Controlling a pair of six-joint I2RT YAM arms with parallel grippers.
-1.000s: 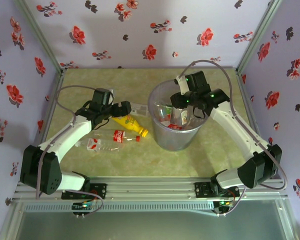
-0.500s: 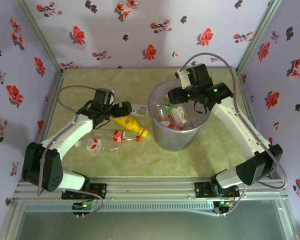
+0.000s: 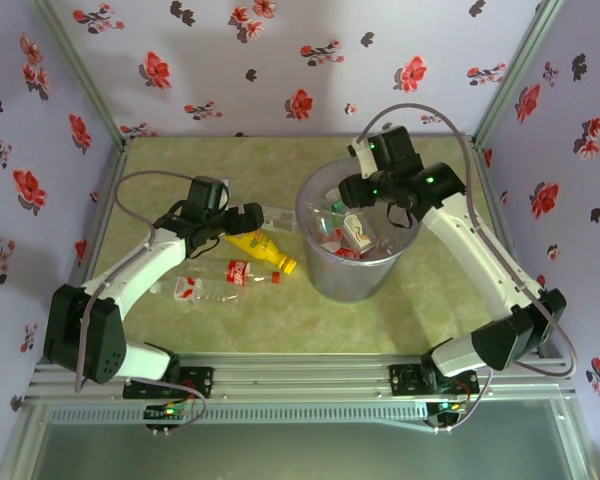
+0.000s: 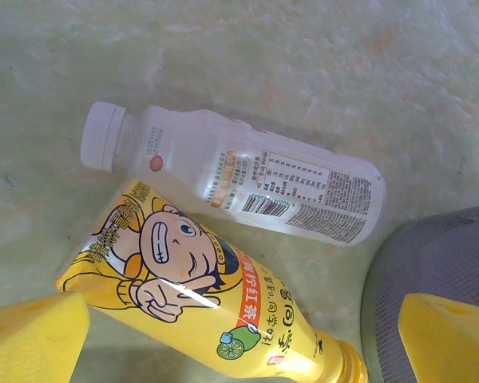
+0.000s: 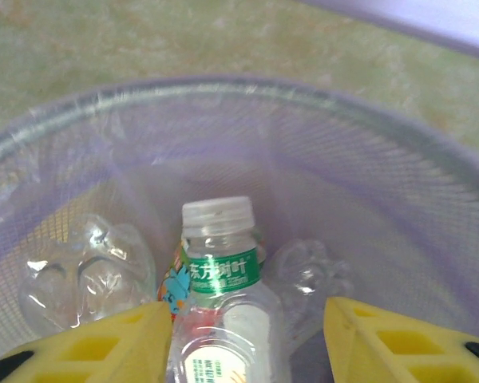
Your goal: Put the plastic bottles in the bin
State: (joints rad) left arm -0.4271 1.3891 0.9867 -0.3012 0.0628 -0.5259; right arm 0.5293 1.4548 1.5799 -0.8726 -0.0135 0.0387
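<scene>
My left gripper (image 3: 243, 221) (image 4: 243, 345) hangs open just above the yellow bottle (image 3: 264, 251) (image 4: 199, 299), which lies on the table between its spread fingers. A clear bottle with a white label (image 4: 255, 185) (image 3: 280, 214) lies just beyond it. Two more clear bottles with red labels (image 3: 244, 272) (image 3: 189, 290) lie nearer the front. My right gripper (image 3: 358, 197) (image 5: 247, 339) is open over the bin (image 3: 352, 282) (image 5: 223, 86). A clear bottle with a green band (image 5: 221, 279) rests loose inside the bin below its fingers, among other crushed bottles (image 5: 84, 275).
The bin's mesh wall (image 4: 455, 263) stands close to the right of my left gripper. Flowered walls (image 3: 280, 60) close in the table on three sides. Bare green tabletop (image 3: 180, 170) lies behind the left arm and in front of the bin.
My right gripper has lifted from inside the bin to its rim and let go of the clear bottle, which now lies in the bin. The left arm has hardly moved.
</scene>
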